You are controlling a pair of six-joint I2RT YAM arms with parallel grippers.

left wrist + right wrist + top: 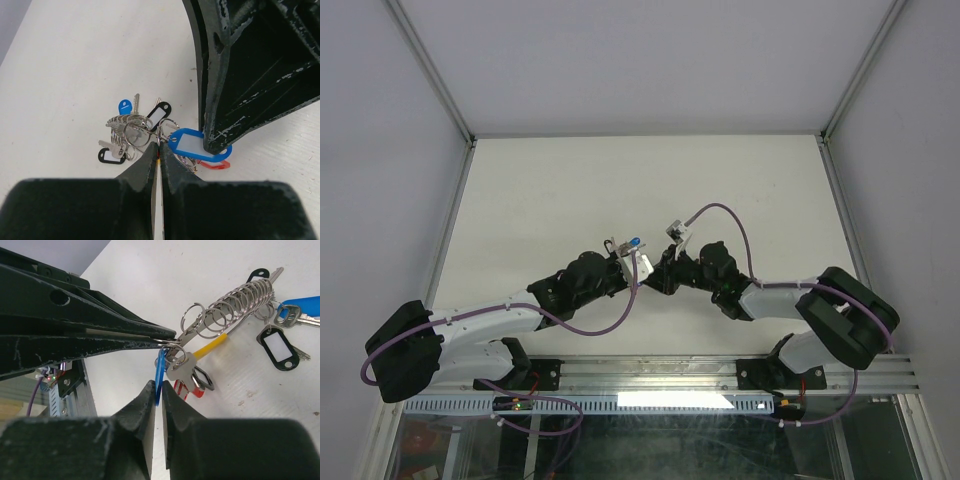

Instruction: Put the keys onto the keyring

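The right gripper has its two fingers pinched on a blue oval plastic tag. This tag stands on its thin edge beside a small silver metal key, right at one end of the silvery, coil-like metal keyring. The left gripper has its fingers squeezed tight on that same end of the keyring, almost tip to tip with the right one. Farther out, the other keys bunch along the ring with a yellow tag, a red tag, a black tag and another blue tag, over the middle of the white table.
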